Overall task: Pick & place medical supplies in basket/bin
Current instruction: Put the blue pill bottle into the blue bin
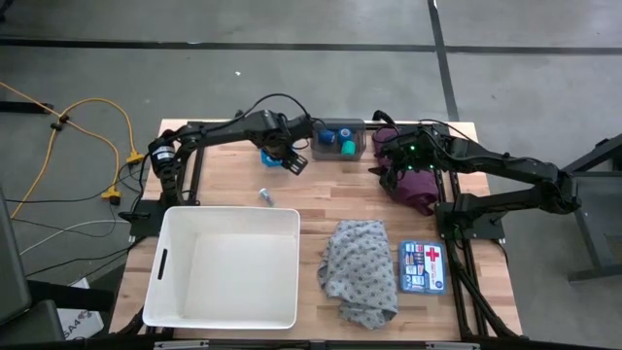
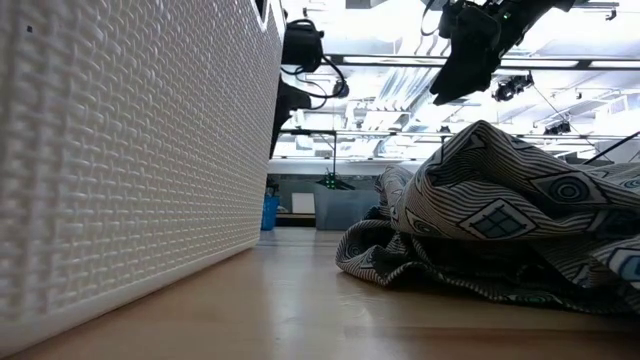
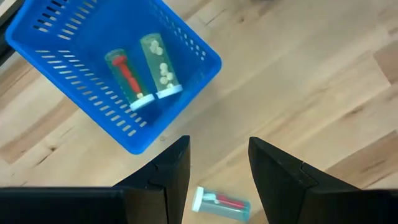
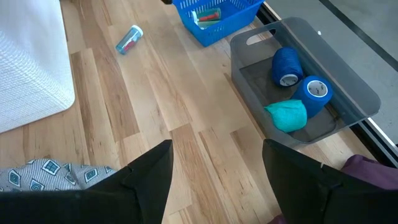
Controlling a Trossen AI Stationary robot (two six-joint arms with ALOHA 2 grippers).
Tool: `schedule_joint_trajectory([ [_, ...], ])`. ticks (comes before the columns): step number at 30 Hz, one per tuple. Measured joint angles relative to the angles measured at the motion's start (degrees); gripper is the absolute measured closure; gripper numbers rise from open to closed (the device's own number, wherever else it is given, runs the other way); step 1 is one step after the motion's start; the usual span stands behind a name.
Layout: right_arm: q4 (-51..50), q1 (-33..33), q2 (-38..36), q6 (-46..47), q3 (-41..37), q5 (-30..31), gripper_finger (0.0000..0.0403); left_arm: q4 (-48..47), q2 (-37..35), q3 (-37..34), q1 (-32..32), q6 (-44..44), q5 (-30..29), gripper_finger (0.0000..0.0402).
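Two arms were over the far half of the wooden table (image 1: 311, 209). Left gripper (image 1: 289, 158) hung above the small blue bin (image 3: 93, 68) at far centre, fingers (image 3: 168, 180) spread with nothing between them. That bin held two clear vials, one with red contents (image 3: 127, 78) and one with pale pellets (image 3: 160, 65). A third vial (image 1: 264, 195) lay loose on the table, on its side, between the blue bin and the basket (image 1: 228, 267). Basket, a white tub, sat at near left with its slot handle on the left wall; nothing visible inside it.

Right gripper (image 1: 397, 167) hovered at far right, just beside the maroon cloth (image 1: 420, 185); fingers (image 4: 149, 174) apart, but whether they touched the cloth I couldn't tell. Small grey bin (image 4: 336, 81) at far centre, right of the blue bin, held two blue tape rolls (image 4: 286, 65) and a green roll (image 4: 288, 116). Grey patterned cloth (image 1: 360, 267) lay crumpled at near centre, right of the basket and apart from it. A first-aid box (image 1: 423, 267) with a red cross lay flat just right of that cloth.
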Motion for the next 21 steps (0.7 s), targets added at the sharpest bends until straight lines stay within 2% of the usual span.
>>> schedule_joint_trajectory([
  [7, 0.0, 0.0, 0.0, 0.0, 0.0, 0.0, 0.0166, -0.4, 0.0, 0.0, -0.5, -3.9, 0.0, 0.0247],
  [15, 0.0, 0.0, 0.0, 0.0, 0.0, 0.0, 0.0166, -7.9, 0.0, 0.0, -1.0, -8.8, 1.1, 0.0247],
  [21, 0.0, 0.0, 0.0, 0.0, 0.0, 0.0, 0.0166, -7.6, -0.4, 0.0, -1.7, -11.3, 1.8, 0.0247],
])
